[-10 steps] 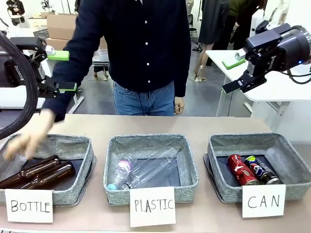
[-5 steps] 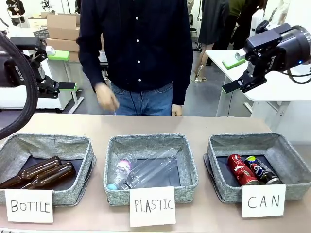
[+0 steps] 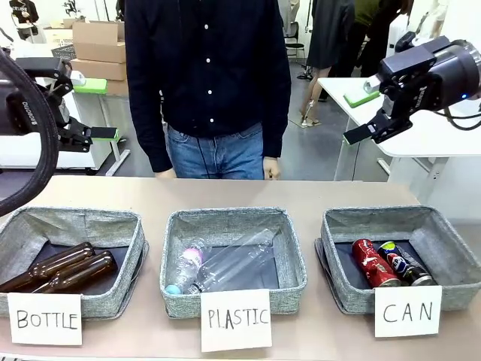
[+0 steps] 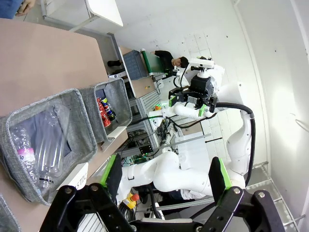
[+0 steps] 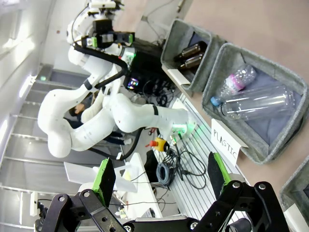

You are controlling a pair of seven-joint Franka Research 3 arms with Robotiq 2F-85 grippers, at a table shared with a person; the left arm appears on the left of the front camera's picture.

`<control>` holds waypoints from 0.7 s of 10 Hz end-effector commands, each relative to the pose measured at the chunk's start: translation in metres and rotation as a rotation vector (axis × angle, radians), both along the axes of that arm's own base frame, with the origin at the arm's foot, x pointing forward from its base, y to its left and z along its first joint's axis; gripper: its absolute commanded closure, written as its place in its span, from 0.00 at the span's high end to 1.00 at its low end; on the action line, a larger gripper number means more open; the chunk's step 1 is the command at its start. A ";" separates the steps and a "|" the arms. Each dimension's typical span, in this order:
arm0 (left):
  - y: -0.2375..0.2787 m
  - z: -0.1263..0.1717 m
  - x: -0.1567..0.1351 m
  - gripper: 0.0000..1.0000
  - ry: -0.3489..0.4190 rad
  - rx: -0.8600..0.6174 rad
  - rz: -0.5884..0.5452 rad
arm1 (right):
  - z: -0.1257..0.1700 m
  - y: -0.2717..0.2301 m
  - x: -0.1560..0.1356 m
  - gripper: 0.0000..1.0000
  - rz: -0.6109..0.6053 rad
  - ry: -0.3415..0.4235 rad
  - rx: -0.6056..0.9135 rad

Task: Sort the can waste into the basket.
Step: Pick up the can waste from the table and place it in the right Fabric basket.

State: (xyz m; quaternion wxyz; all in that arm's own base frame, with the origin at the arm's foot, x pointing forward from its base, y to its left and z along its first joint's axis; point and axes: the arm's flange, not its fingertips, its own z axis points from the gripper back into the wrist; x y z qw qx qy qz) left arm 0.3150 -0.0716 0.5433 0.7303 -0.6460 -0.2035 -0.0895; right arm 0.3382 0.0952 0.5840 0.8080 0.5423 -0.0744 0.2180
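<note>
Both cans, the red can (image 3: 372, 262) and the black can (image 3: 403, 263), lie inside the CAN basket (image 3: 449, 244) at the table's right edge. The left gripper (image 3: 96, 110) and right gripper (image 3: 362, 115) hang wide and empty; little risk remains beyond a needless descent nudging baskets.

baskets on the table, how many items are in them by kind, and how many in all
brown glass bottles in the BOTTLE basket: 2
clear plastic bottles in the PLASTIC basket: 2
drink cans in the CAN basket: 2, a red can and a black can
total: 6
</note>
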 end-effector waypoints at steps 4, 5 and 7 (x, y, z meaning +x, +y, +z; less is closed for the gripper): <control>-0.001 0.004 -0.001 0.94 0.007 -0.023 0.001 | 0.003 -0.002 0.001 1.00 0.020 -0.027 0.000; -0.001 0.004 -0.001 0.94 0.007 -0.023 0.001 | 0.003 -0.002 0.001 1.00 0.020 -0.027 0.000; -0.001 0.004 -0.001 0.94 0.007 -0.023 0.001 | 0.003 -0.002 0.001 1.00 0.020 -0.027 0.000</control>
